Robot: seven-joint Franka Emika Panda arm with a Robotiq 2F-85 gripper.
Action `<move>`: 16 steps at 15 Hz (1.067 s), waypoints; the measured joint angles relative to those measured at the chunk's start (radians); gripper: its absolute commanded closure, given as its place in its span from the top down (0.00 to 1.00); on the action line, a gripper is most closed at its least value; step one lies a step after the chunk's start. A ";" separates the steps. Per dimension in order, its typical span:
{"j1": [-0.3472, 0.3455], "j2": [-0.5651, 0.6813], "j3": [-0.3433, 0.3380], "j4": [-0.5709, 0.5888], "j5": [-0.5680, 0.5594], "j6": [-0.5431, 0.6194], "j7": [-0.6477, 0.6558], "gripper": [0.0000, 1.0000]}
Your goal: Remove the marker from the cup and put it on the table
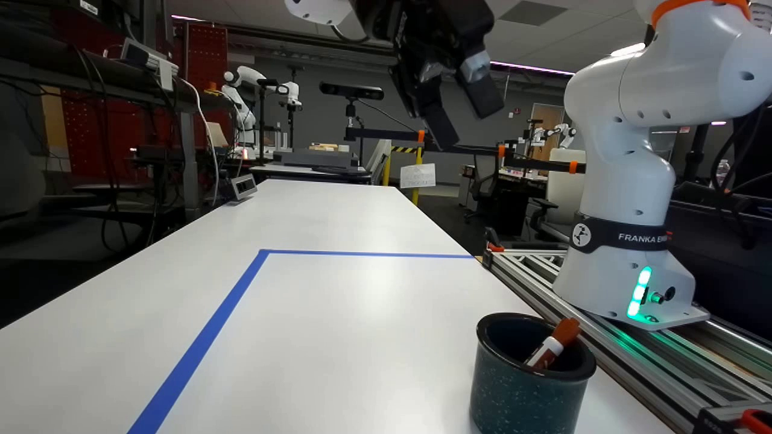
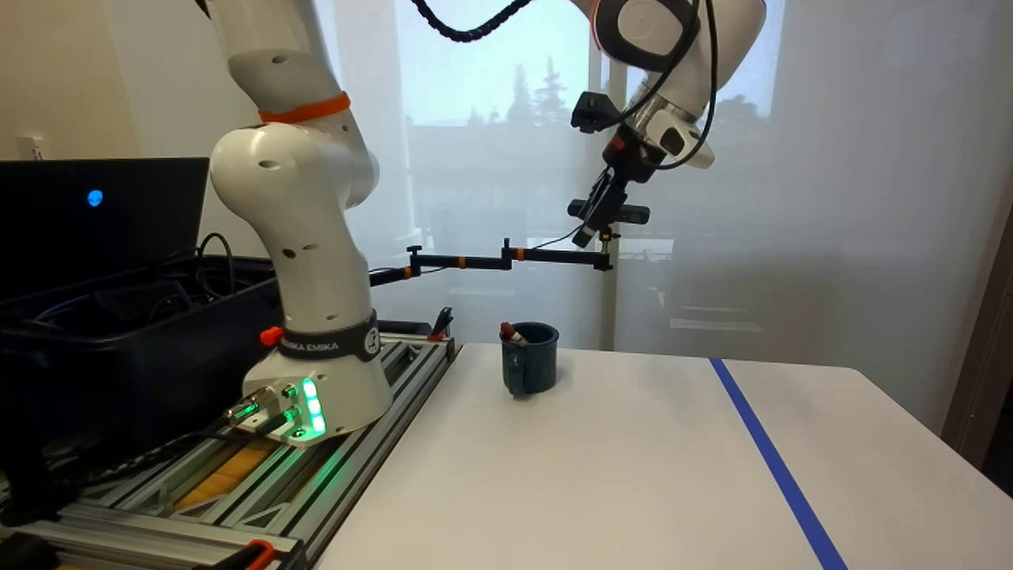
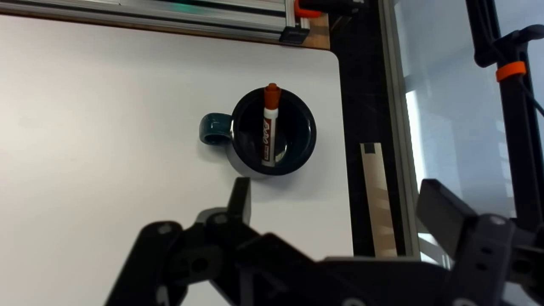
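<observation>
The dark teal cup [image 1: 523,401] stands upright on the white table [image 1: 338,337], near the rail; it also shows in an exterior view [image 2: 542,366] and the wrist view [image 3: 304,157]. The marker [image 1: 553,348] leans inside it, its reddish-brown cap resting on the rim on the rail side. It also shows in an exterior view [image 2: 514,335] and in the wrist view [image 3: 269,131]. My gripper [image 1: 469,123] is open and empty, tilted, high above the table and apart from the cup. It also shows in an exterior view [image 2: 584,236] and in the wrist view [image 3: 335,189].
Blue tape [image 1: 223,319] forms a corner on the table. The metal rail [image 2: 396,443] with the arm's base runs along the table edge. A camera on a black jointed arm [image 2: 554,256] stands behind the cup. A window [image 3: 459,127] lies beyond the table's end.
</observation>
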 measured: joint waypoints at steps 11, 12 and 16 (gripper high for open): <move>0.022 0.160 0.060 0.000 -0.002 0.029 -0.012 1.00; 0.028 0.173 0.066 0.000 -0.005 0.041 -0.014 1.00; 0.048 0.218 0.086 0.000 -0.014 0.079 -0.018 1.00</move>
